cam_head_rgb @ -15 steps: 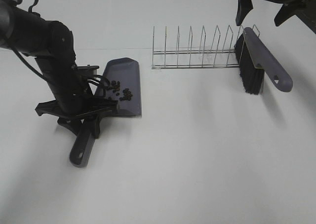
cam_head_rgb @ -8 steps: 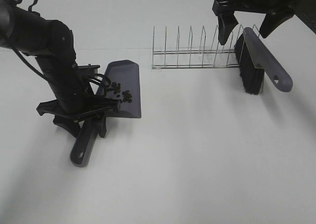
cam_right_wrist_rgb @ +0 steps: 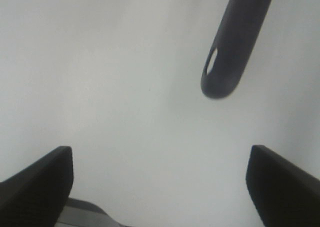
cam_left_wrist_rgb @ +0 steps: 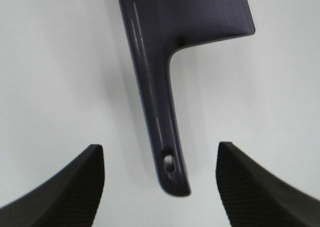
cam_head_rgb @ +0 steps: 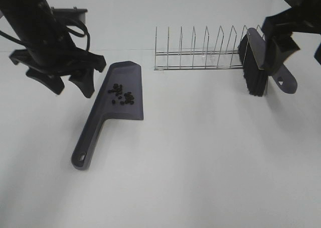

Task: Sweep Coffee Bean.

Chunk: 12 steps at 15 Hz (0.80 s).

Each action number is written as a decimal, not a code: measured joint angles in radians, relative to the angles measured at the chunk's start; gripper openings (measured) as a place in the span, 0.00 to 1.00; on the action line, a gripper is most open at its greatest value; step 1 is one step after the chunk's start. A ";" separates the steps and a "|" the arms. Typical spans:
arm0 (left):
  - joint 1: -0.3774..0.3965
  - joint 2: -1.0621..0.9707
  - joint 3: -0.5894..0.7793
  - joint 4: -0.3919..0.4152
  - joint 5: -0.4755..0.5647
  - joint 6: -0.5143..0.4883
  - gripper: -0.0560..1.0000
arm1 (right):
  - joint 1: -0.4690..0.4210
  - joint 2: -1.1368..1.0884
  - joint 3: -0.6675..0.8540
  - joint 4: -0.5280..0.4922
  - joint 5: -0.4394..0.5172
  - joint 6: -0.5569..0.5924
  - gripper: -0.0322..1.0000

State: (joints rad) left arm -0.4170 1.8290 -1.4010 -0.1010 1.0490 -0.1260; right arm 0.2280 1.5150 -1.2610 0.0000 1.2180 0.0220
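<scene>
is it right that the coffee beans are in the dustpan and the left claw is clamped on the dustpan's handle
Not quite. The small dark coffee beans do lie in the flat grey-purple plastic dustpan, but the left claw is open and clear of the dustpan handle. The left wrist view shows the handle lying free on the white table between the two spread fingers.

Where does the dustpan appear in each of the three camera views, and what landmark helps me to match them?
Exterior high: the dustpan lies left of centre on the table, coffee beans on its blade, handle toward the camera.
Left wrist: its handle runs down the middle, between the open left gripper jaws.
Right wrist: not in it; only the brush handle shows.
Shared landmark: the hanging hole at the handle's end, also seen in the exterior view.
</scene>
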 joint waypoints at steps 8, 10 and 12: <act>0.000 -0.659 0.319 0.135 0.170 -0.048 0.61 | 0.000 -0.678 0.557 0.059 0.002 0.001 0.80; 0.000 -0.840 0.493 0.135 0.171 -0.050 0.61 | 0.000 -0.846 0.653 0.060 0.004 0.000 0.80; 0.000 -1.035 0.646 0.136 0.172 -0.050 0.61 | 0.000 -1.035 0.704 0.071 0.005 -0.011 0.80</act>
State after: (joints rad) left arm -0.4170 0.7940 -0.7550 0.0350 1.2210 -0.1760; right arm 0.2280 0.4800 -0.5570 0.0710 1.2230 0.0110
